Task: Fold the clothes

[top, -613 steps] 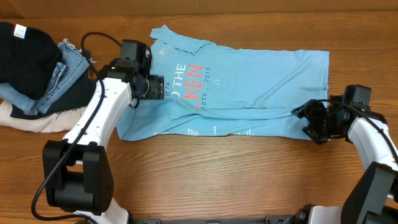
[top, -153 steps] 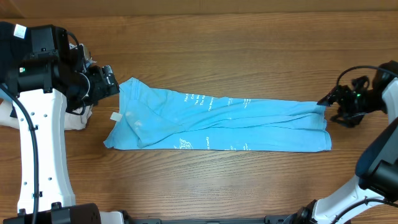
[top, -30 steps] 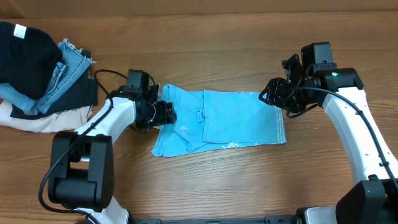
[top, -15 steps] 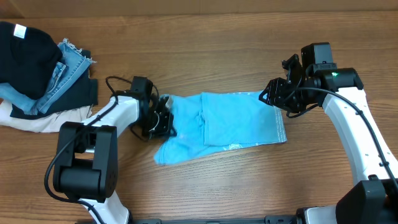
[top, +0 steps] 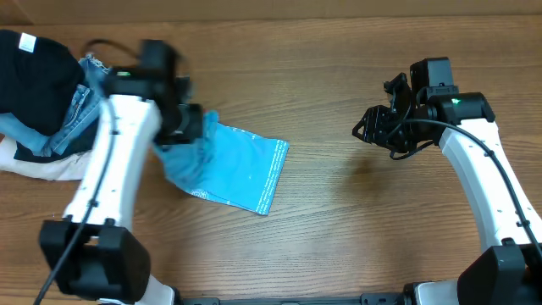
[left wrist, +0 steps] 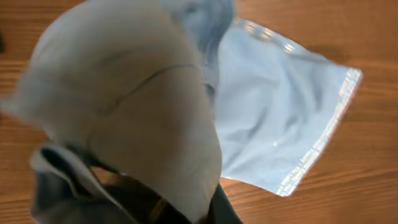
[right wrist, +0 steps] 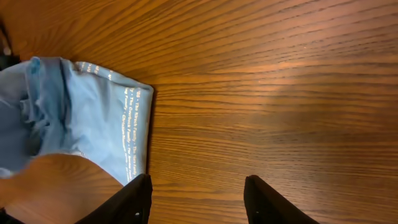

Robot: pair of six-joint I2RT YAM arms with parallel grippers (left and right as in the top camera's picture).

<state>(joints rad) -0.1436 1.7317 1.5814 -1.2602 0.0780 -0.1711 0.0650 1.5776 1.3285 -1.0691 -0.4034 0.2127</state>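
The clothes are one light blue T-shirt [top: 237,169], folded small, with a strip of small white print along its right edge. My left gripper [top: 188,127] is shut on the shirt's bunched left end, and the rest trails down to the right over the table. In the left wrist view the gathered cloth [left wrist: 124,106] fills the foreground and hides the fingers. The flat part [left wrist: 280,106] spreads beyond it. My right gripper [top: 368,131] is open over bare wood, well to the right of the shirt. In the right wrist view, the shirt [right wrist: 93,118] lies left of the gripper [right wrist: 198,180].
A pile of other garments sits at the back left: a black one [top: 38,68], blue jeans [top: 85,93] and a beige cloth [top: 42,161]. The left arm stands right beside this pile. Bare wooden table [top: 339,220] lies between the two grippers.
My left gripper shut on the shirt's left end and swung up and left, pulling the whole shirt leftward, away from the right gripper. The right arm has risen and moved left.
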